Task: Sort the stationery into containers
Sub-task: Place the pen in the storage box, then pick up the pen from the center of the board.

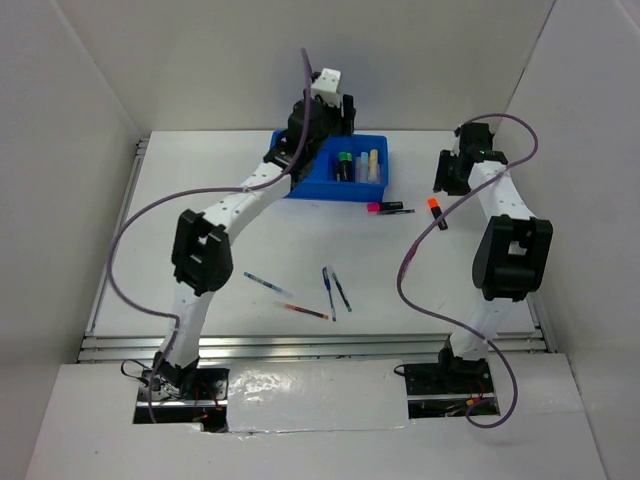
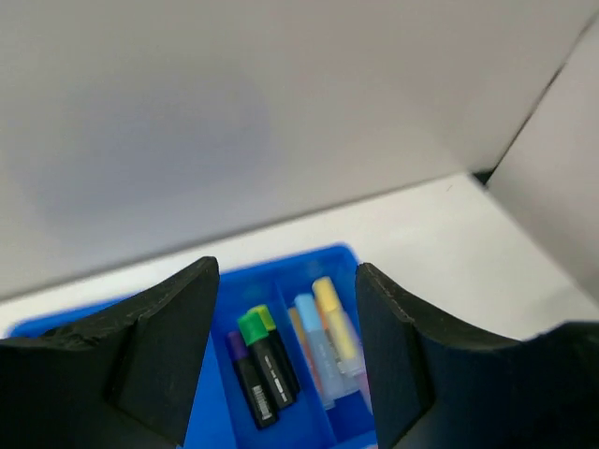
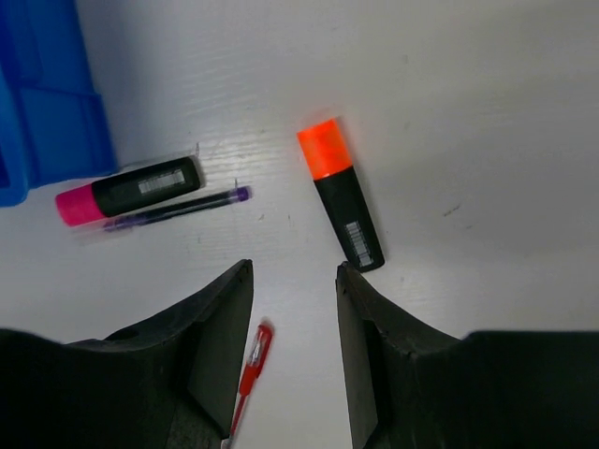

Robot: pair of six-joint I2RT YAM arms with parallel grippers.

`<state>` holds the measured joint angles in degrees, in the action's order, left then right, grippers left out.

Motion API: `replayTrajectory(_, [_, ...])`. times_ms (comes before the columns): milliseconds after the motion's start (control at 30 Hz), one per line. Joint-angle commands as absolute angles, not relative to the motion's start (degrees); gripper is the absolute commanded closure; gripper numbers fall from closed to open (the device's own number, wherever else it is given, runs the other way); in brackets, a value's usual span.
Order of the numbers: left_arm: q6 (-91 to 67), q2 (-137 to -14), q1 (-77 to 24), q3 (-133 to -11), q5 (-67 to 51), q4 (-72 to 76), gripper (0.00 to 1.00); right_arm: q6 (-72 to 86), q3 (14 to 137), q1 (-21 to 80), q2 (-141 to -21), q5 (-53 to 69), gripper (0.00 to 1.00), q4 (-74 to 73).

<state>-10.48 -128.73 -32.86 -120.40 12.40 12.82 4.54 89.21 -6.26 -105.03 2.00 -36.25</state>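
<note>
The left claw (image 2: 285, 281) stands open, its two dark fingers (image 2: 164, 346) well apart with nothing between them. Directly beneath it lies the blue tray (image 2: 309, 260). Through the gap between the fingers a green-capped marker (image 2: 262, 360) shows beside a purple one (image 2: 237, 348) in one compartment. A pale-blue marker (image 2: 312, 327) and a yellow marker (image 2: 333, 316) lie in the compartment to their right.

The right claw (image 3: 292, 299) is parted about halfway and holds nothing; it hangs above the bare tabletop (image 3: 487, 140). Just ahead of its right finger lies the orange highlighter (image 3: 339, 192), cap pointing away from the claw. A red pen (image 3: 251, 360) lies on the tabletop under the gap, close to the left finger. Ahead and to the left a pink highlighter (image 3: 126, 192) rests with a thin purple pen (image 3: 178, 208) just beside it. Beyond them is a corner of the tray.

From overhead, well behind both claws toward the arm bases, three blue pens (image 1: 328, 290) and another red pen (image 1: 305, 311) lie scattered on the tabletop.
</note>
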Motion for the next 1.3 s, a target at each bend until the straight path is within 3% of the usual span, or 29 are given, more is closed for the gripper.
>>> replayTrajectory(0, [-11.3, -118.0, -31.1, -117.0, 8.5, 9.4, 0.28, 1.7, 93.9, -5.1, -109.5, -1.6, 0.52, -37.3])
replayTrajectory(300, [-10.4, -109.9, -24.3, -112.5, -5.9, -5.9, 0.17, -1.7, 96.3, -5.0, -117.4, -2.5, 0.49, -37.4])
replayTrajectory(500, [-12.3, -106.4, -19.0, -107.9, -19.6, -10.1, 0.18, -3.0, 97.8, -5.4, -120.8, -1.9, 0.48, -39.3])
replayTrajectory(1000, [-14.7, -103.0, -15.9, -101.8, -23.6, -9.1, 0.19, -3.6, 100.0, -6.9, -126.1, -1.3, 0.53, -41.2])
replayTrajectory(1033, [-14.8, -102.9, -15.9, -101.5, -24.0, -8.7, 0.19, -3.9, 99.7, -6.9, -125.7, -1.1, 0.54, -40.8])
replayTrajectory(1133, [-14.7, -103.0, -15.8, -101.3, -24.3, -9.1, 0.19, -4.3, 99.1, -6.9, -125.4, -1.0, 0.71, -40.3])
replayTrajectory(1167, [-14.5, -103.0, -15.8, -101.2, -24.2, -9.0, 0.19, -4.3, 99.1, -6.8, -125.2, -0.7, 0.83, -40.7])
replayTrajectory(1267, [-14.4, -102.7, -15.5, -100.9, -24.1, -9.1, 0.19, -4.5, 99.7, -5.9, -123.9, -0.3, 0.96, -41.0])
